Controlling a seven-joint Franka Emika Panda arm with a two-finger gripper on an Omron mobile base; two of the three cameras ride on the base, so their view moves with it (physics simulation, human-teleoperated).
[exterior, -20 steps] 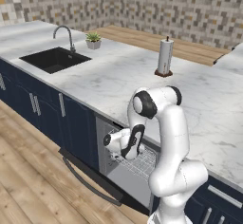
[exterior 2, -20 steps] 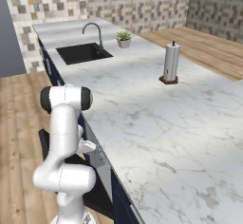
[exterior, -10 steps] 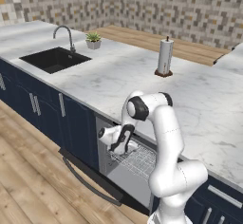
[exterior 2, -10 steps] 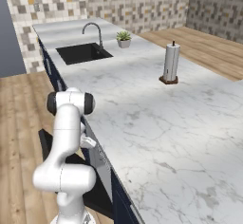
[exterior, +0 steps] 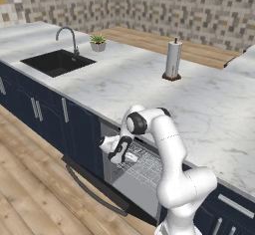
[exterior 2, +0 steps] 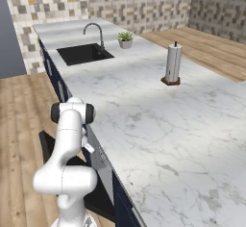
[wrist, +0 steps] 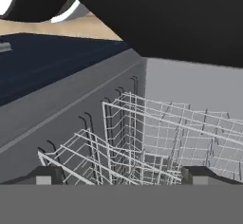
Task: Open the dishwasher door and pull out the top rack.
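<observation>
The dishwasher door (exterior: pixel 130 186) hangs fully down under the marble counter, grey inner face up, with its curved dark handle (exterior: pixel 92 193) along the outer edge near the floor. In the right base view the door (exterior 2: pixel 47 146) shows as a black slab behind my arm. The top rack (exterior: pixel 148 165), a white-grey wire basket, sits in the opening just above the door. My gripper (exterior: pixel 118 153) hovers at the rack's front left corner. In the hand view the gripper (wrist: pixel 122 176) is open, its fingertips (wrist: pixel 45 175) wide apart, with rack (wrist: pixel 142 133) wires rising between and beyond them.
Navy cabinet doors (exterior: pixel 50 114) with short silver handles stand left of the dishwasher. On the counter (exterior: pixel 129 87) are a black sink (exterior: pixel 57 62) with a faucet, a small potted plant (exterior: pixel 97 42) and a paper towel holder (exterior: pixel 173 59). Wooden floor (exterior: pixel 30 189) lies in front.
My hand has drifted a little to the left along the rack's front, and the elbow followed. The door stays down; I cannot tell whether the rack has shifted.
</observation>
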